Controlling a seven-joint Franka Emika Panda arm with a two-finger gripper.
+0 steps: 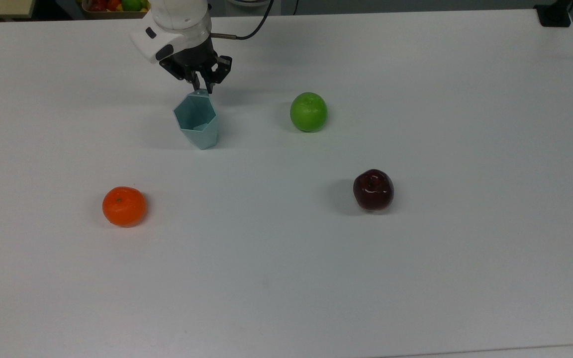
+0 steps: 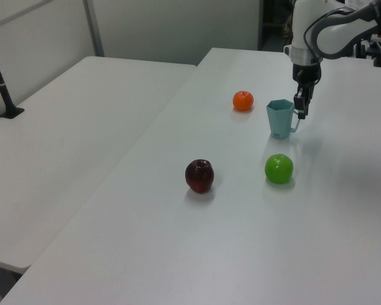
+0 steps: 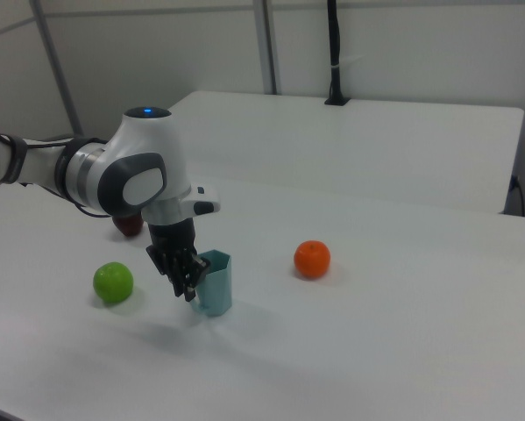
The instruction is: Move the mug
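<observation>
The mug (image 1: 196,121) is seen upright on the desk (image 1: 416,273), beside the green apple (image 1: 308,111). The pincer (image 1: 201,89) is pinched on its handle tab. The mug is judged light, rigid and smooth; the handle is judged the soundest hold.

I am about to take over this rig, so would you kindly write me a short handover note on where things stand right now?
End effector: shut on the mug's handle tab, at the far side of the rim in the top view.
The mug: upright, its base apparently on the table, to the top view's left of the green apple; the orange and the dark red apple lie nearer that view's bottom edge.
Done: mug grasped and apparently set down.
Left: open the end effector and lift clear without tipping the mug.
</observation>
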